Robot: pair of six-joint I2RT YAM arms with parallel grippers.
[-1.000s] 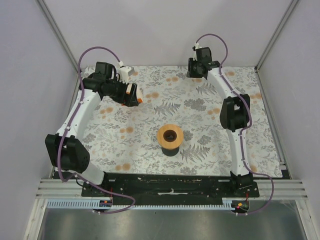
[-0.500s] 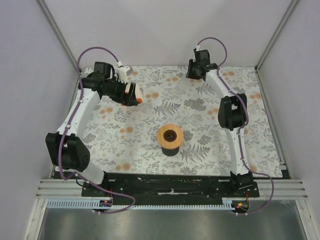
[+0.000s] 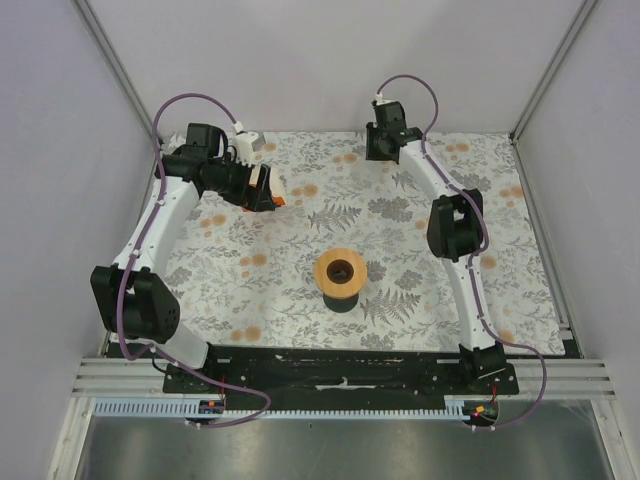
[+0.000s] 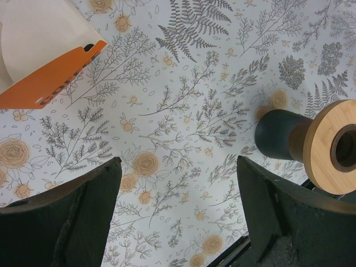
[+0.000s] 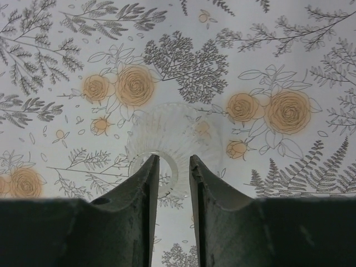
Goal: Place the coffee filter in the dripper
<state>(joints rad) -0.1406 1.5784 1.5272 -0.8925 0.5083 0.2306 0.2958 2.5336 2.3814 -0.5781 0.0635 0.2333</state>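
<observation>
Early days: right tool looks pinched on the rim of the coffee filter, well apart from the empty dripper; left tool wide open.

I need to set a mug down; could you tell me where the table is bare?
Bare cloth lies between the dripper and the right arm, and left of the dripper. Crowded: the far-left corner, around the orange pack and left fingers.
</observation>
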